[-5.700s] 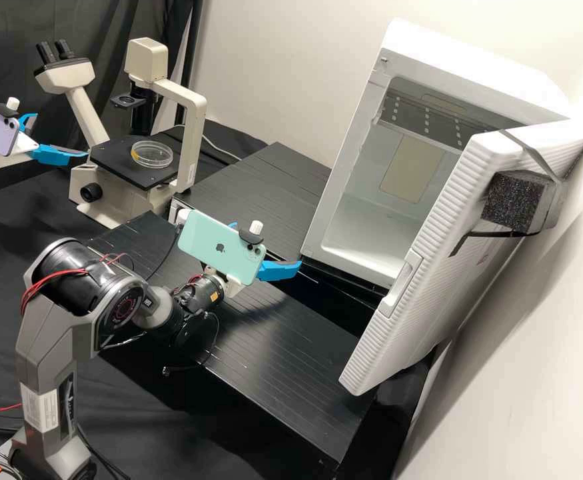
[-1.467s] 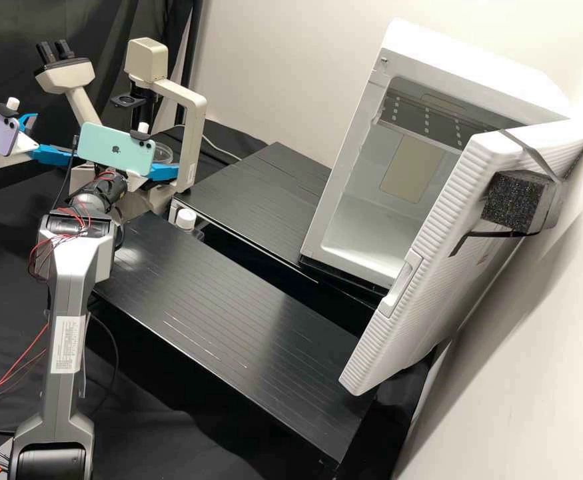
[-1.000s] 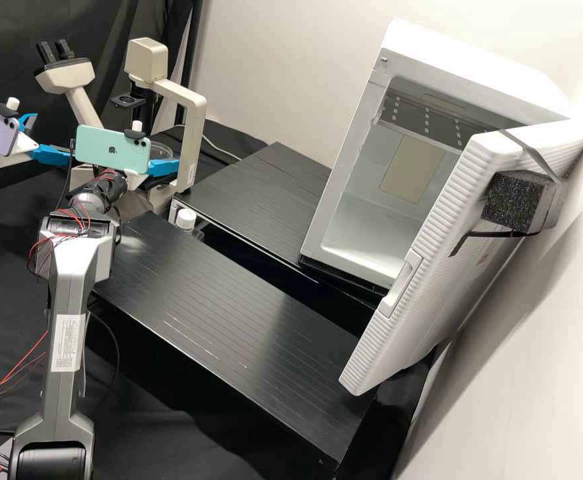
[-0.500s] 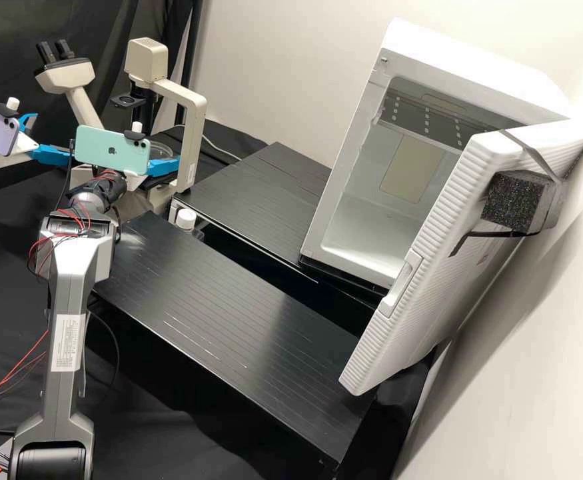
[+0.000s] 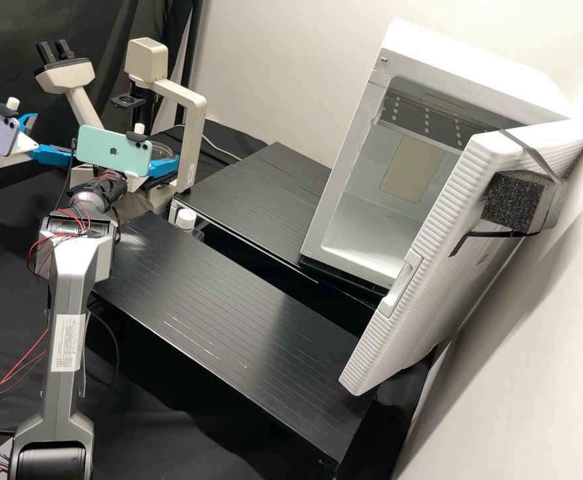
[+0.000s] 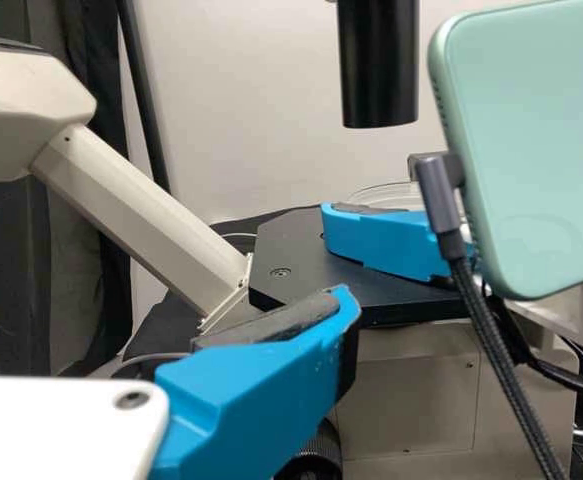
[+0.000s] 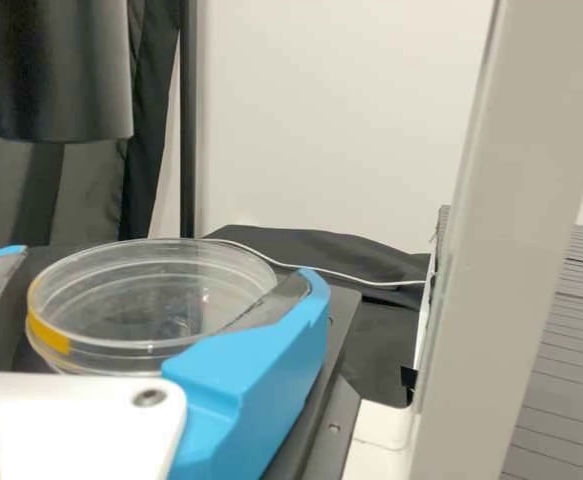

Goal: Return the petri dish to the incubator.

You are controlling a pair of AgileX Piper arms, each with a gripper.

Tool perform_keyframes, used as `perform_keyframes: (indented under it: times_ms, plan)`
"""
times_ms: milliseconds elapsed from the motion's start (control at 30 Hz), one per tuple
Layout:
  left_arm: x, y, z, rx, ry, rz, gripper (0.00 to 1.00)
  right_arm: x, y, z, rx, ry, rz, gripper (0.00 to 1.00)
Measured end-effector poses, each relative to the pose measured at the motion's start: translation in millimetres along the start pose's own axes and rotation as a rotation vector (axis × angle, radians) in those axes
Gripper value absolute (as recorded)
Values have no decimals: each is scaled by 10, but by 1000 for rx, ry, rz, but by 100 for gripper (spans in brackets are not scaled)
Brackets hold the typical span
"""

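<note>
Slippage is your likeliest trouble: the dish (image 7: 151, 345) sits in the right gripper (image 7: 168, 265) at the microscope stage (image 6: 301, 260), and you cannot tell whether it is clamped or merely flanked. Lift on a weak or lopsided hold and the clear, smooth wall may slide or tip; squeeze too hard and it may crack or spring away. Raise it too far and you could knock the black lens tube (image 7: 51, 70) above; swing sideways too soon and you'd strike the pale post (image 7: 511, 200). Mind the left gripper (image 5: 52, 137) too, parted and near your right arm's phone (image 5: 113, 150). Farther along, a white-capped bottle (image 5: 186, 217) stands by the desk (image 5: 238, 300), and the incubator (image 5: 464, 60) is open, its door (image 5: 464, 180) jutting beside the mouth, so enter straight.
</note>
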Motion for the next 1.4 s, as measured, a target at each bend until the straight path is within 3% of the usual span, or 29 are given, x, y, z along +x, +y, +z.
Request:
perform_keyframes:
  times_ms: [567,1000,1267,1400]
  plan:
    - [0,0,0,0,0,0,100,-37,47,-12,13,7,2,0]
    - [0,0,0,0,0,0,100,-531,394,-115,80,151,-27,0]
    - [0,0,0,0,0,0,100,-1035,611,-2,50,180,38,0]
    - [0,0,0,0,0,0,100,-1389,751,225,16,162,93,0]
